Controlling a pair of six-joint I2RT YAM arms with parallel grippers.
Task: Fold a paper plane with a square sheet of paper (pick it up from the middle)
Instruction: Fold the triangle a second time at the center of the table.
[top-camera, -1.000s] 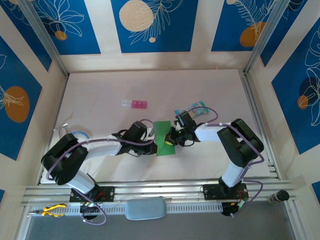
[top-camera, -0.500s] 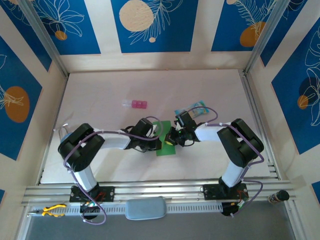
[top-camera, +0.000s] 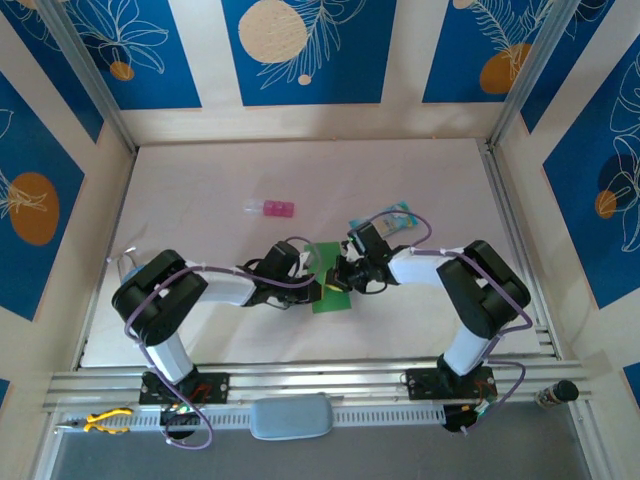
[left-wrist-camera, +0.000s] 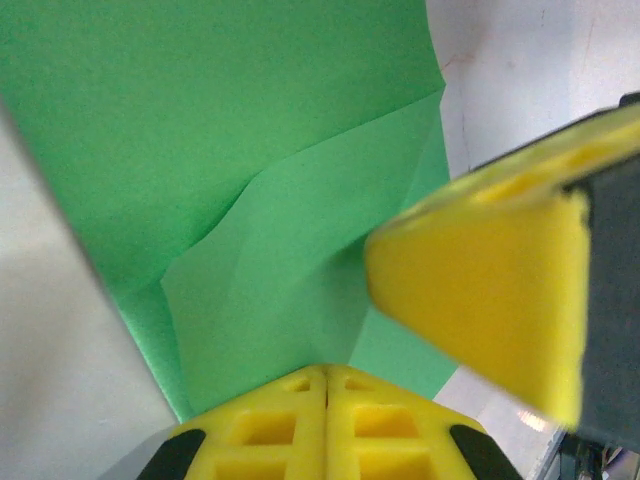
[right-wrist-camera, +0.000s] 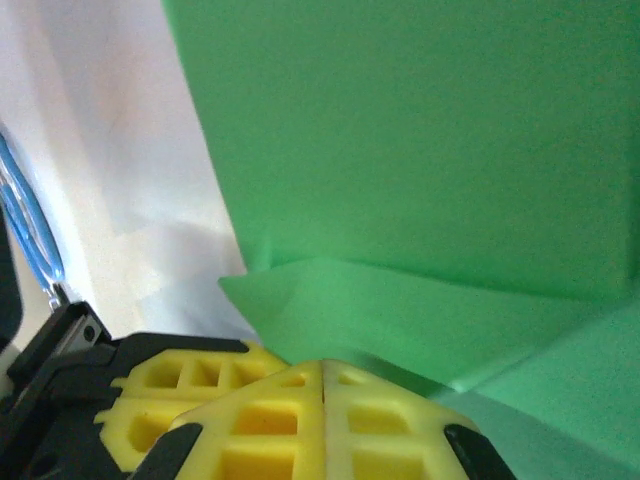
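The square sheet of paper (top-camera: 327, 256) lies bright green and partly folded at the table's middle. In the left wrist view the paper (left-wrist-camera: 230, 130) carries a paler folded flap (left-wrist-camera: 300, 250) that runs down to my left gripper (left-wrist-camera: 327, 372), whose yellow jaws are shut with their tips at the flap's edge. The right gripper's yellow finger (left-wrist-camera: 480, 300) rests on the sheet close by. In the right wrist view my right gripper (right-wrist-camera: 322, 366) is shut too, its tips against a folded green corner (right-wrist-camera: 330, 300). From above, the left gripper (top-camera: 320, 289) and right gripper (top-camera: 339, 282) meet over the sheet.
A small pink block (top-camera: 270, 208) lies behind and to the left. Just behind the right wrist sits a pale blue printed packet (top-camera: 393, 214). Yellow-handled pliers (top-camera: 100, 422) rest on the front rail. The aluminium rail (top-camera: 310, 380) runs along the near edge.
The left arm has lowered its gripper a little at the paper's left side, with its jaws closing the last bit. The right arm has barely moved.
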